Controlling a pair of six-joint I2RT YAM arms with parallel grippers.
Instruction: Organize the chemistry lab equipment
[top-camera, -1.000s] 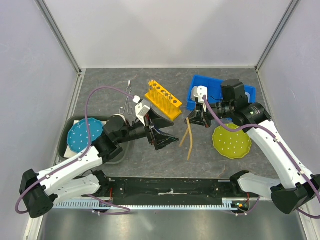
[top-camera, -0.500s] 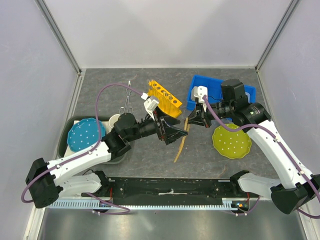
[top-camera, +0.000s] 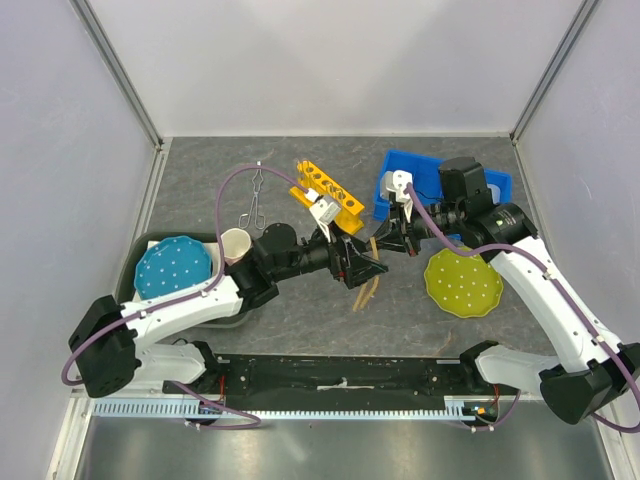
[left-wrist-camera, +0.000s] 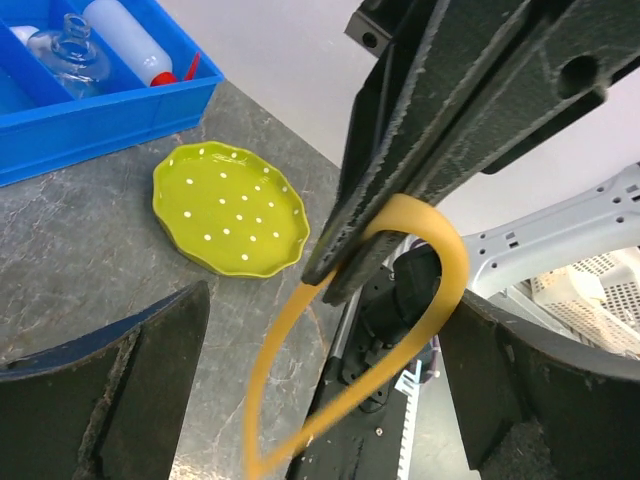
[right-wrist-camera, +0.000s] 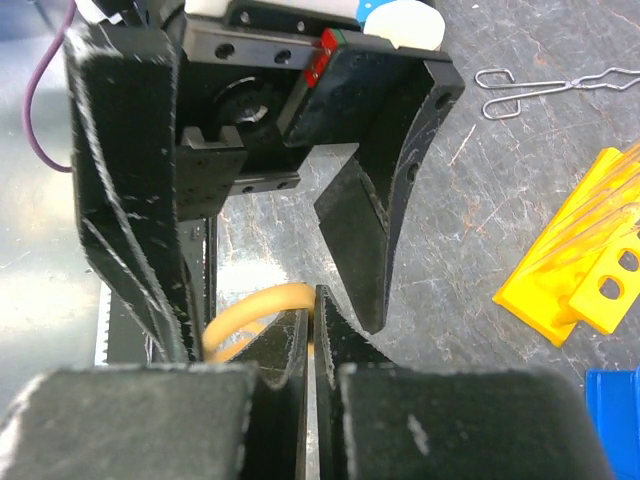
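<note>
Handover step, prob. Tan rubber loop (left-wrist-camera: 443, 262) hangs mid-air over table center. Right gripper (right-wrist-camera: 312, 303) is pinched tight on it; left gripper (top-camera: 363, 272) has jaws wide apart around it. Next: left must close on loop before right lets go.

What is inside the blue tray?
A white squeeze bottle with a red nozzle and a small clear glass flask. From above, the right arm covers much of the blue tray.
</note>
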